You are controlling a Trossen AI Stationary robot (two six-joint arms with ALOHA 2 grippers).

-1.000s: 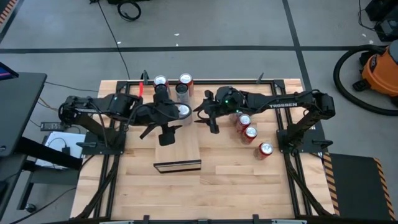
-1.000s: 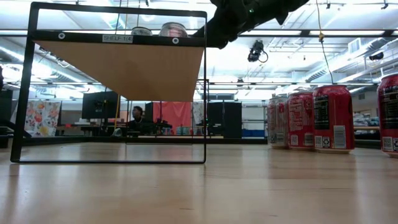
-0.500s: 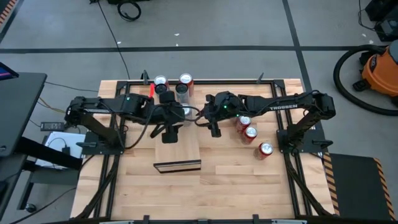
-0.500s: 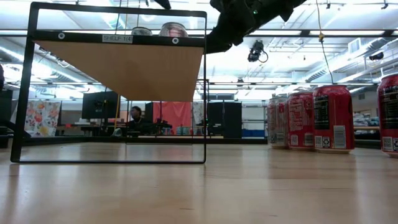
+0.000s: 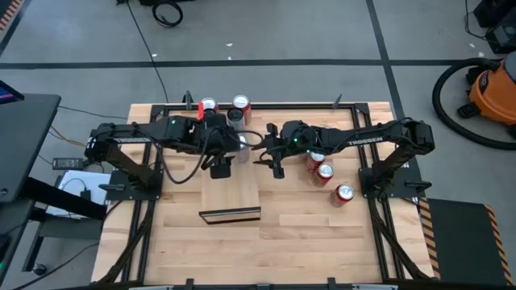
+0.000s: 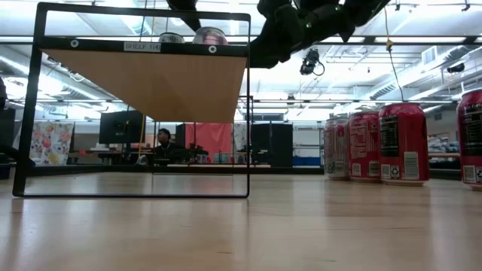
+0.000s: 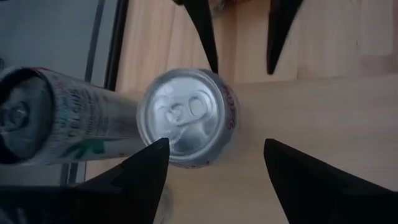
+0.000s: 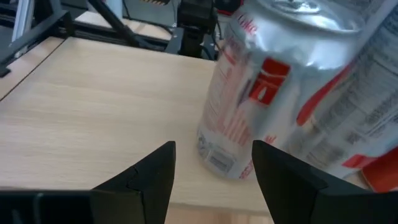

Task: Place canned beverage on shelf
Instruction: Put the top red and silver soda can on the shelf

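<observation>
The shelf is a pale wood slab in a black frame; the low view shows its underside. A silver can stands upright on its far part, seen from above in the left wrist view and from the side in the right wrist view. My left gripper hangs open over this can. My right gripper is open at the shelf's right side, facing the can. I see neither gripper touching it.
More cans stand at the shelf's far end, and two show over its edge in the low view. Three red cans stand on the table to the right. The near table half holds nothing.
My left arm has lowered its gripper over the silver can on the shelf. My right gripper has dipped a little beside the shelf. The cans have stayed where they were.
</observation>
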